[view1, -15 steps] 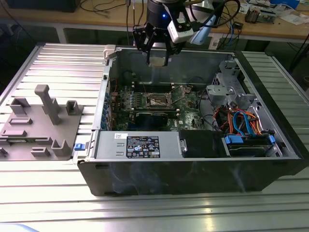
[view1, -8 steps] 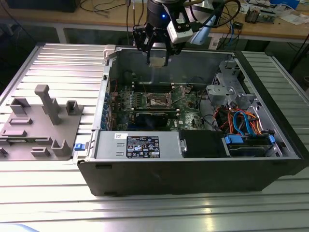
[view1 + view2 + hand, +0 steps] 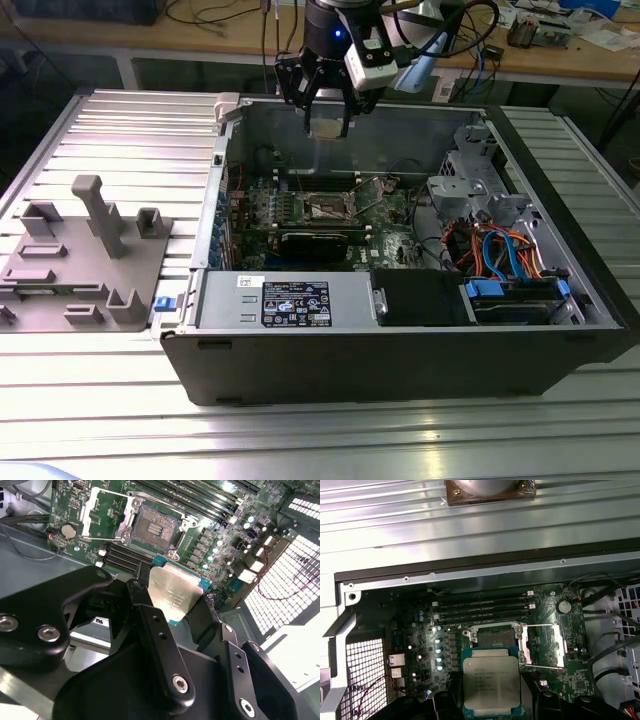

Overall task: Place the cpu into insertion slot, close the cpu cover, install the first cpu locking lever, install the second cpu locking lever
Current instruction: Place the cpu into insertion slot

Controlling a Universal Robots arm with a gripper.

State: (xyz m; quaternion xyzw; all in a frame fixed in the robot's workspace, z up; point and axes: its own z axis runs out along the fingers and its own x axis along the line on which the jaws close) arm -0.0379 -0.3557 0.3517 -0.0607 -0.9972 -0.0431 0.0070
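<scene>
My gripper (image 3: 328,122) hangs over the open computer case, above its rear wall, shut on the cpu (image 3: 326,125). In both wrist views the cpu (image 3: 175,594) (image 3: 491,682) shows its silvery top and green edge, pinched between the black fingers (image 3: 150,625) (image 3: 445,702). Below on the green board lies the insertion slot (image 3: 327,208) (image 3: 154,528) (image 3: 494,639), bare, with its dark contact field exposed. The cpu cover (image 3: 102,512) (image 3: 545,647) is swung open and lies flat beside the slot. Thin wire levers run along the cover's sides (image 3: 540,666).
Long memory slots (image 3: 482,611) run beside the socket. A black block (image 3: 318,243) sits in front of the socket. The power supply (image 3: 290,300) and a drive cage with blue cables (image 3: 505,255) fill the case's near and right side. A grey fixture (image 3: 80,265) stands at the exterior view's left.
</scene>
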